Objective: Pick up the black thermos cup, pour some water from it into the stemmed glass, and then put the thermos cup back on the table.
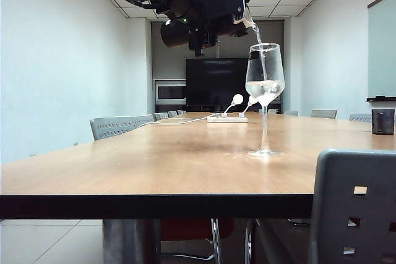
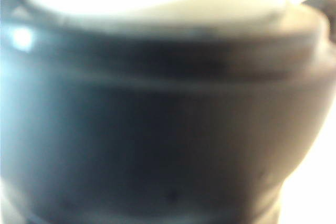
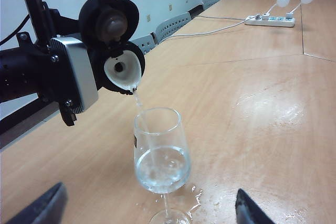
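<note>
The black thermos cup (image 1: 234, 27) hangs tipped over, high above the table (image 1: 154, 159), with my left gripper (image 1: 213, 7) shut on its body. Its flip lid (image 3: 108, 22) stands open, and a thin stream of water runs from the whitish spout (image 3: 123, 72) into the stemmed glass (image 1: 265, 78). The glass (image 3: 157, 150) stands upright on the table (image 3: 252, 77), its bowl roughly a third full. The thermos wall (image 2: 157, 129) fills the left wrist view in a blur and hides the fingers. My right gripper (image 3: 152, 203) is open, its fingertips wide apart, touching nothing.
Water drops lie on the wood beside the glass foot (image 3: 195, 198). A white power strip (image 1: 227, 119) with two round-headed white plugs and a cable sits further back. A small dark cup (image 1: 382, 121) stands at the right edge. Grey chairs (image 1: 352, 208) line the table.
</note>
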{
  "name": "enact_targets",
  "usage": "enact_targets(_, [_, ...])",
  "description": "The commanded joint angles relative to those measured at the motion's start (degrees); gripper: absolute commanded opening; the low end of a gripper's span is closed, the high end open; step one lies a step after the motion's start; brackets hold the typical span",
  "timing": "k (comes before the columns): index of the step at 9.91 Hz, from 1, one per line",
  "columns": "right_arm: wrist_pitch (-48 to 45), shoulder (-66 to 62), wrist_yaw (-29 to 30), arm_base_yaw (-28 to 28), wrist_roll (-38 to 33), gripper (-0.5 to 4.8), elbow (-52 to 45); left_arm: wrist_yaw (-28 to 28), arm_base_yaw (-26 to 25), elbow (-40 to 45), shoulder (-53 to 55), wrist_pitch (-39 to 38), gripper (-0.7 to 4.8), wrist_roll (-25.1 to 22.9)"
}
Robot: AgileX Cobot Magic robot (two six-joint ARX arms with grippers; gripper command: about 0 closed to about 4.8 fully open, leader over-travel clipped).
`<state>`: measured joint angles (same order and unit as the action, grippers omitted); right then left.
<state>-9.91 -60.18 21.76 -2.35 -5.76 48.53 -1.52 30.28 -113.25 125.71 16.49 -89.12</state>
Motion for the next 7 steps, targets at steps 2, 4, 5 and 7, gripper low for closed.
enact_targets(2, [-0.6, 0.7, 0.3, 0.0, -0.2, 4.13, 0.1, 0.3, 0.1, -0.9, -1.2, 5.0, 1.84, 2.8])
enact_targets(4, [-0.6, 1.1, 0.3, 0.0, -0.2, 4.13, 0.1, 0.3, 0.1, -0.9, -1.2, 5.0, 1.84, 8.2])
enact_targets(5, [-0.6, 1.2, 0.3, 0.0, -0.2, 4.13, 0.1, 0.3, 0.1, -0.9, -1.2, 5.0, 1.84, 9.4])
enact_targets(7, [-0.6, 1.9, 0.3, 0.0, -0.2, 4.13, 0.1, -0.9, 0.1, -0.9, -1.2, 5.0, 1.84, 32.0])
